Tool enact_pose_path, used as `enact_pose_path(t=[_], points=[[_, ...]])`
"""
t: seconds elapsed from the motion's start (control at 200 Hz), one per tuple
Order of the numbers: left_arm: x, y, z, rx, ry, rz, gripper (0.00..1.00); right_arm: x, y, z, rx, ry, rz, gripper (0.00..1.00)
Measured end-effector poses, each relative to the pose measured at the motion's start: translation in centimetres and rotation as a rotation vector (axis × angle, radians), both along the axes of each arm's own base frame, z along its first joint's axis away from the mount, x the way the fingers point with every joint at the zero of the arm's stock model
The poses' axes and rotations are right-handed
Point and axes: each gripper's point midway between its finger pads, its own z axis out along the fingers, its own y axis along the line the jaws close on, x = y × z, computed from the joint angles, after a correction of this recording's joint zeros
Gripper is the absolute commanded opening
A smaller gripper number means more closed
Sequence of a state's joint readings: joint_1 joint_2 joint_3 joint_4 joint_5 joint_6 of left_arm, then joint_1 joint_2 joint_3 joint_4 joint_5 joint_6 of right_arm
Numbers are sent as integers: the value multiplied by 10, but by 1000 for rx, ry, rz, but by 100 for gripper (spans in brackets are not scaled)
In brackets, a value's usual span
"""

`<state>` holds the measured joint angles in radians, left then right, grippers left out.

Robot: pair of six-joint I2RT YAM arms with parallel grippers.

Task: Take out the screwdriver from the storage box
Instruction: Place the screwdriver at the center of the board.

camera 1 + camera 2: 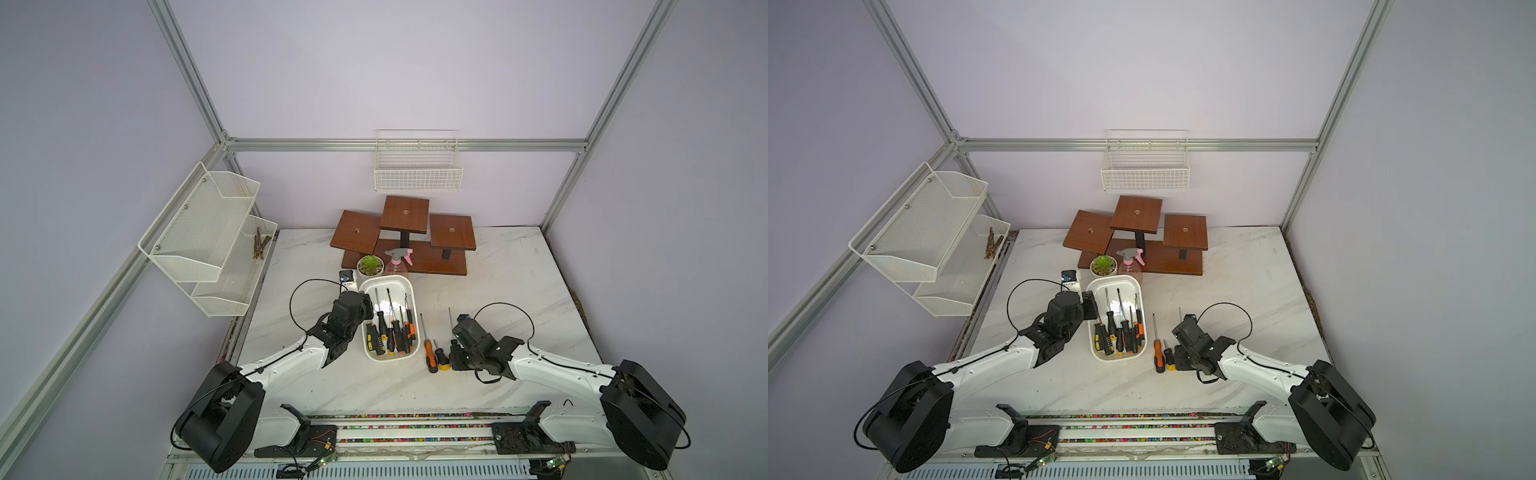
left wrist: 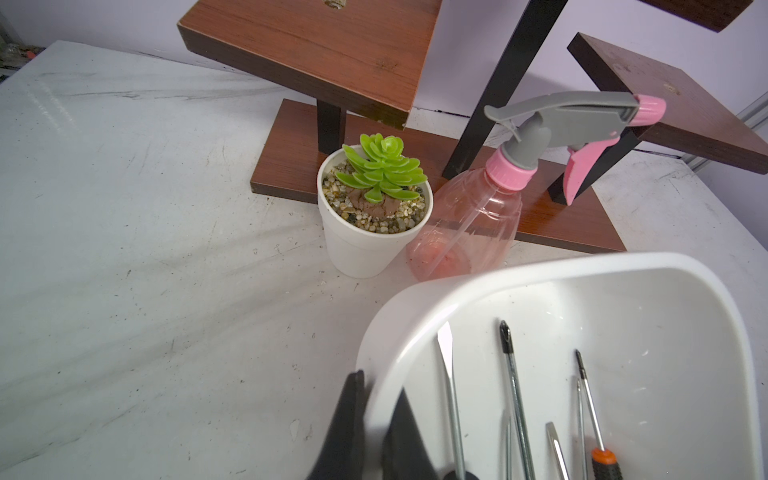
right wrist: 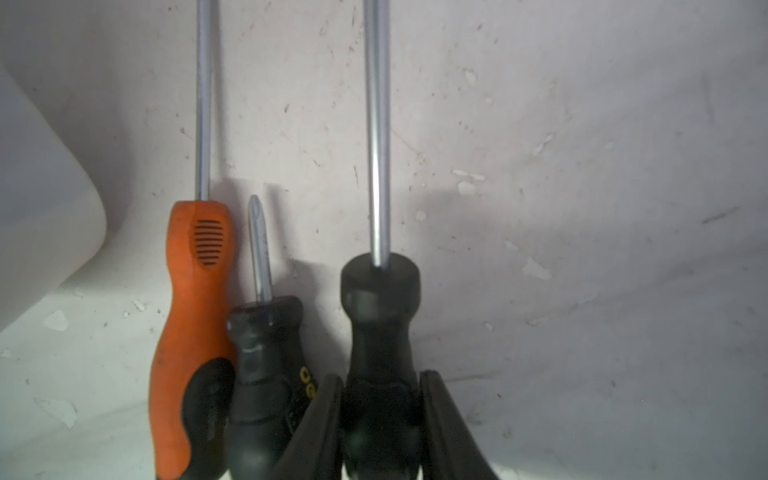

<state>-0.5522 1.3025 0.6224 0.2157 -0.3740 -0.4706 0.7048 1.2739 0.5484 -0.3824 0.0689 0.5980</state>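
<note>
Right tool (image 3: 380, 376) clamped on black screwdriver (image 3: 379, 316), grip clear only in wrist view

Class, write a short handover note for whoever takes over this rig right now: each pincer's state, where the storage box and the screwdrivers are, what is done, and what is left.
Left pincer: shut on the left side wall of the storage box, apparently steadying it.
Right pincer: shut on the handle of a black-handled screwdriver, low by the table, right of the box. Whether it touches the table is unclear.
Done: an orange-handled screwdriver and a short black screwdriver lie side by side on the table next to the held one.
Left: probably release the held one. Several screwdrivers lie in the box.
</note>
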Motion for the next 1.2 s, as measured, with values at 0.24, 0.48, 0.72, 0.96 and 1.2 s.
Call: enact_pose_path(t=[0.24,0.48,0.72,0.96,1.2], points=[[0,0,0,0,0,-1,0,1,1,-1,10,0,0,13],[0,0,0,0,0,0,0,2,2,-2,18,-1,-2,25],[0,0,0,0,0,0,0,2,1,-3,20,0,-3,33],[0,0,0,0,0,0,0,0,0,-5,16,5,-3,36],[0,0,0,0,0,0,0,0,0,-4,16,4,-3,37]])
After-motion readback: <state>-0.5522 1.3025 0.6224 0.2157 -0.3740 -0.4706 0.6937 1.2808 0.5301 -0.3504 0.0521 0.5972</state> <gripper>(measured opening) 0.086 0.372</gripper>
